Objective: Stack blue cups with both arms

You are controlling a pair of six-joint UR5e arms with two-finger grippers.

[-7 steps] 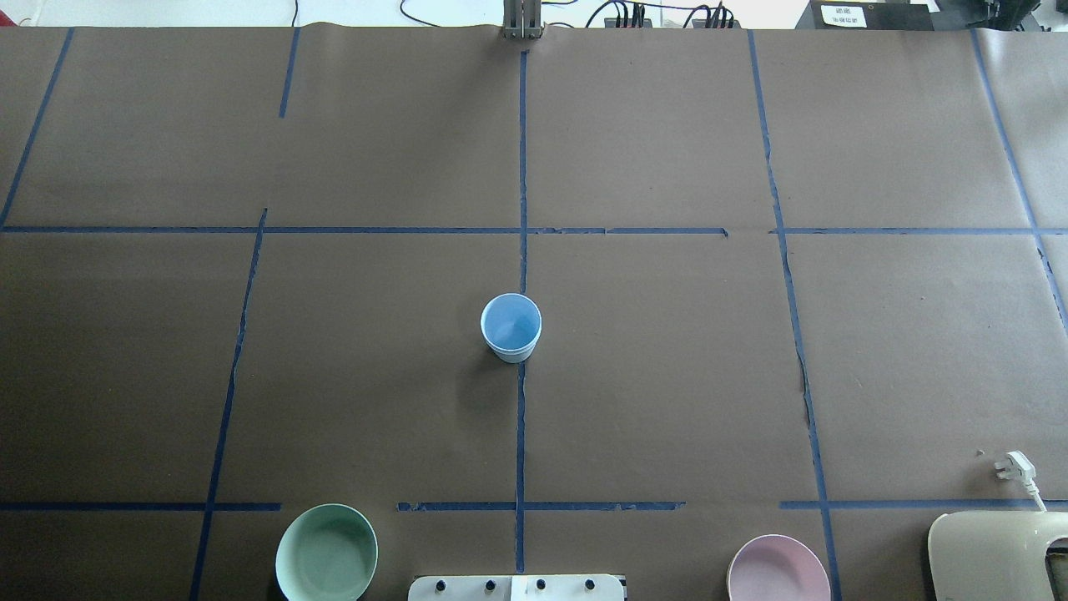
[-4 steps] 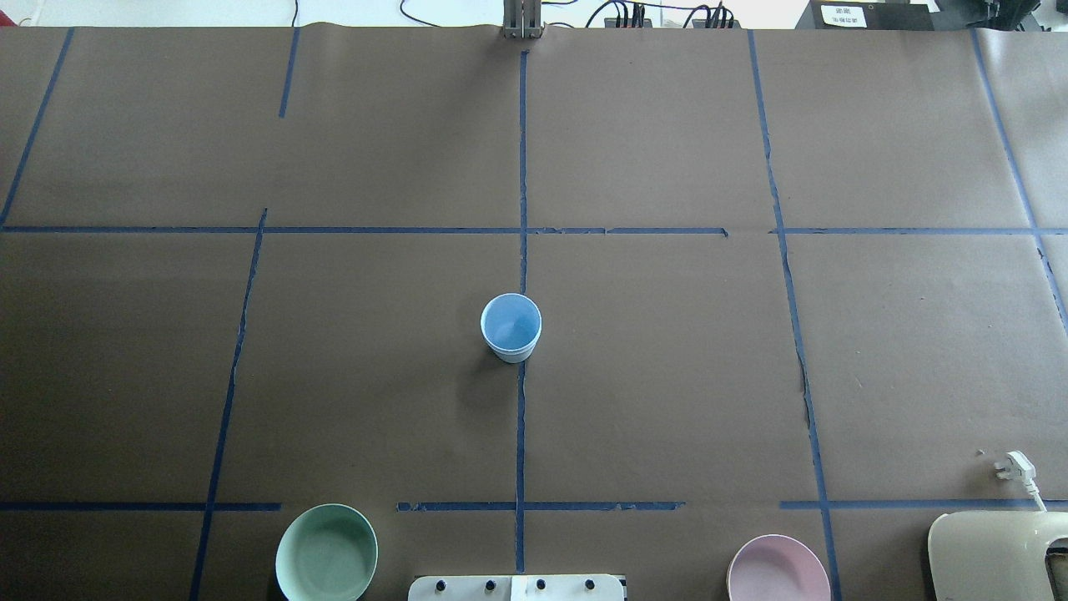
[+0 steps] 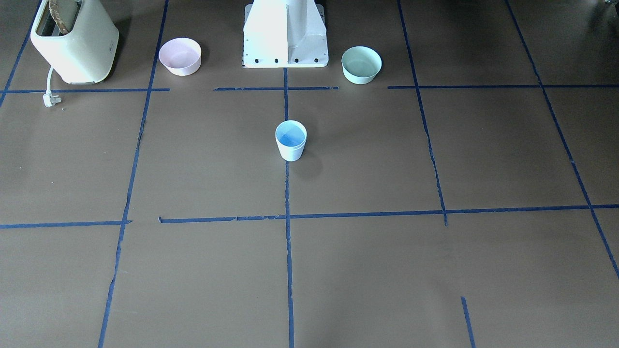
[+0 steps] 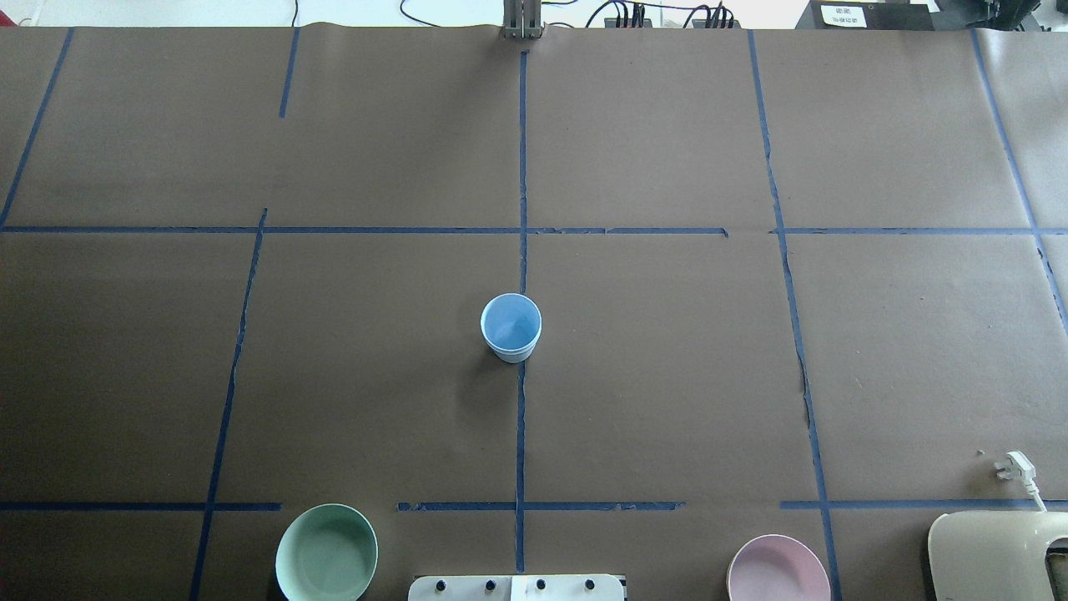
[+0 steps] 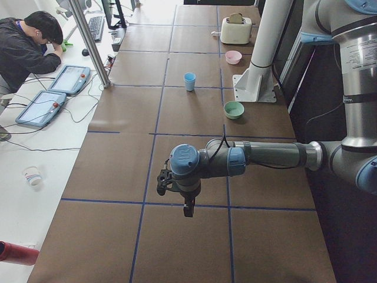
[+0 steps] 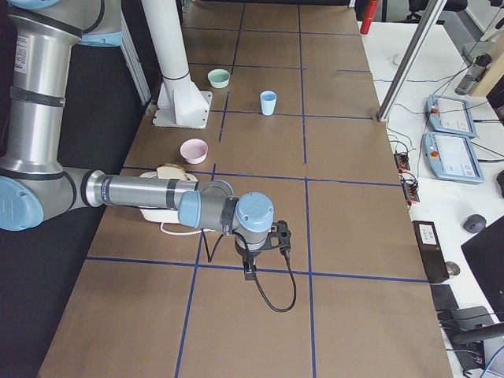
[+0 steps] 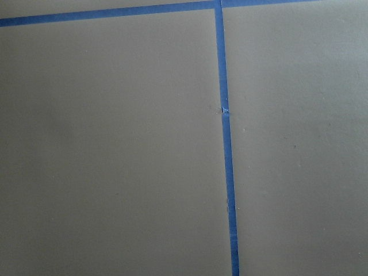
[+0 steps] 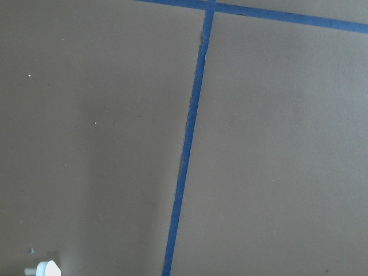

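The blue cups [image 4: 511,327] stand upright at the table's middle on the centre tape line, and a double rim shows one nested inside the other. They also show in the front view [image 3: 290,140], the left view [image 5: 189,81] and the right view [image 6: 268,102]. My left gripper [image 5: 187,207] hangs over the table's left end, far from the cups. My right gripper [image 6: 250,272] hangs over the right end, also far away. Both show only in the side views, so I cannot tell whether they are open or shut. The wrist views show only brown paper, blue tape and, in the right one, the toaster's white plug.
A mint-green bowl [image 4: 326,553] and a pink bowl [image 4: 778,569] sit either side of the white pedestal base [image 3: 285,34]. A cream toaster [image 4: 993,555] with a white plug [image 4: 1014,467] stands at the near right. An operator [image 5: 26,50] sits beyond the table's far edge.
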